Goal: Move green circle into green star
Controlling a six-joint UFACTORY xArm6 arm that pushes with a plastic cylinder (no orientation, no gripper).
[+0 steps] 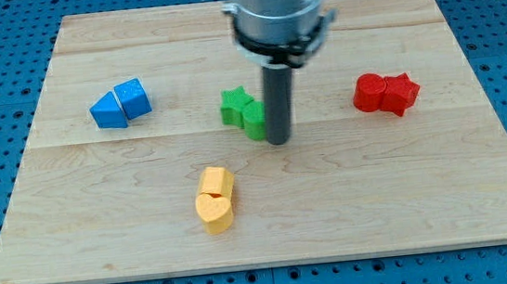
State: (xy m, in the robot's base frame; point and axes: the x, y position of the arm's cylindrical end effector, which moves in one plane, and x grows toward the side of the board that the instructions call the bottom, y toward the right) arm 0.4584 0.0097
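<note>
With green circle (254, 119) already touching green star (235, 105) near bench (408, 192) centre, my tip (279, 140) sits at circle's right side. No pincer on rig: bare rod only. Block looks light, rigid, likely slides easily; push centred, else it spins off.

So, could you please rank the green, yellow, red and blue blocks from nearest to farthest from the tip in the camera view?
From my tip:
1. Green circle, beside it, view's left.
2. Yellow blocks, toward view's bottom left.
3. Red blocks, view's right.
4. Blue blocks, far view's left.
</note>
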